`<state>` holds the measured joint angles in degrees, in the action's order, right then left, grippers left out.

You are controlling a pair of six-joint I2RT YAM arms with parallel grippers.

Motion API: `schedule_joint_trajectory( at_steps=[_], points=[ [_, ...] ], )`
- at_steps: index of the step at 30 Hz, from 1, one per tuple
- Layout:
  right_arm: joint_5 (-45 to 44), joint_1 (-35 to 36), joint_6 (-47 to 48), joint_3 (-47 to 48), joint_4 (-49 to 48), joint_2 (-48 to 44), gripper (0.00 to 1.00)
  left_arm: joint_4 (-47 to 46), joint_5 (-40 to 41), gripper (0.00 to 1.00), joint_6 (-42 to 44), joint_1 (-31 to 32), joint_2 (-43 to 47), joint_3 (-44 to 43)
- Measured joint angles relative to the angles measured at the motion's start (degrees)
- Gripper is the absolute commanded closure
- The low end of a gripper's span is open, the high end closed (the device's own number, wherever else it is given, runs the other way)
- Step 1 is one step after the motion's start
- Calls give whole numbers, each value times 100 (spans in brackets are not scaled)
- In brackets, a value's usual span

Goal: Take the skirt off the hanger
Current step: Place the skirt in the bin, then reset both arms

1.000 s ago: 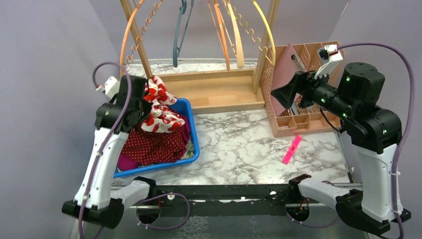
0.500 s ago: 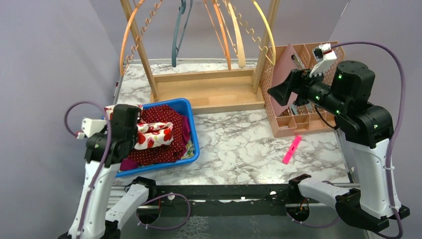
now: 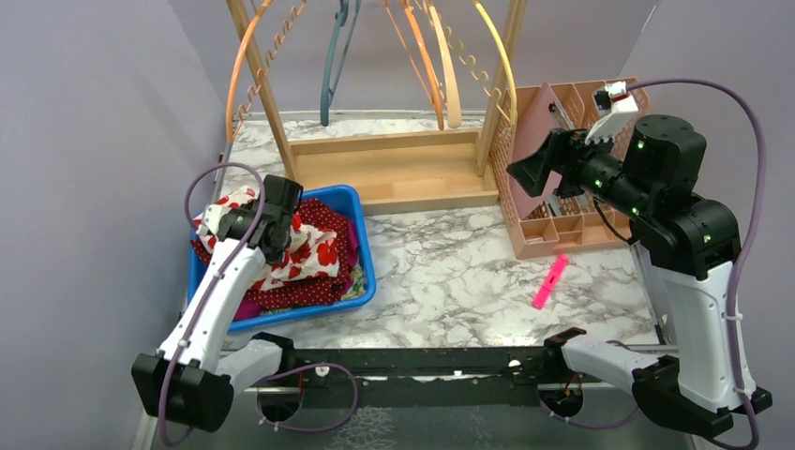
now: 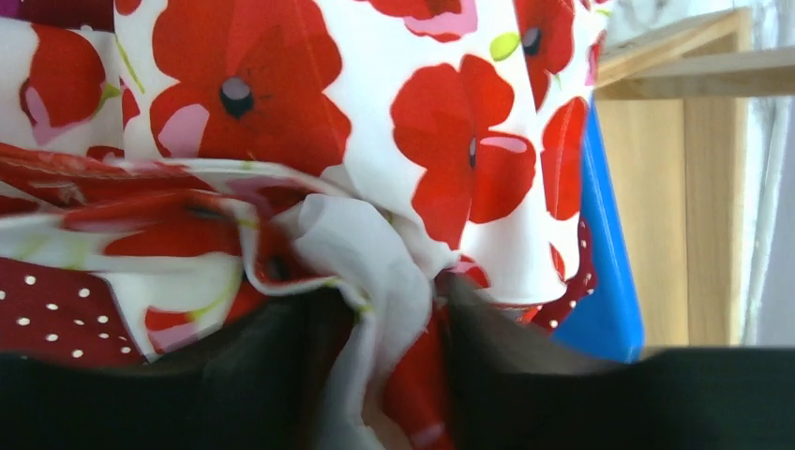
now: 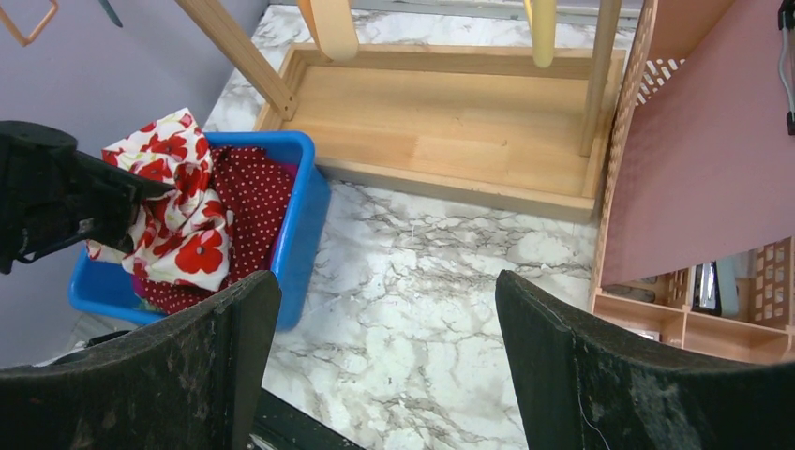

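The white skirt with red flowers (image 3: 314,253) lies in the blue plastic bin (image 3: 366,262), left. I cannot tell if the left end effector (image 4: 389,328) grips it; lifting may drag it out. The right end effector (image 5: 386,291) gapes, empty.

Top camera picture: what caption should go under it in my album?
Left claw meets the poppy skirt piled in the blue bin while the right claw hangs open by the pink organizer.

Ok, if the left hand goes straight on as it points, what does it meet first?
The poppy-print skirt, bunched at its fingers; behind it, probably the dotted red garment in the blue bin.
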<state>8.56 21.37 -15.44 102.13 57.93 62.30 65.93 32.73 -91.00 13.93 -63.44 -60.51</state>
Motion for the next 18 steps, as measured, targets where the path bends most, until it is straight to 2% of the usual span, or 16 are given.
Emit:
schedule_joint_trajectory(
  at_steps=[2, 6, 9, 18],
  points=[
    [-28, 0, -11, -15, -4, -24, 10, -33, -20, 14, 96, 0, 280, 13],
    [-44, 0, -52, -92, -26, -83, 10, -4, -31, 2, 485, 0, 1056, -85],
    [-57, 0, -76, -118, -114, -94, 10, 22, -17, 1, 922, 0, 1379, -494],
    [-216, 0, -105, -133, -310, -208, 8, -68, 122, 1, 2282, 0, 1622, -2070]
  ],
)
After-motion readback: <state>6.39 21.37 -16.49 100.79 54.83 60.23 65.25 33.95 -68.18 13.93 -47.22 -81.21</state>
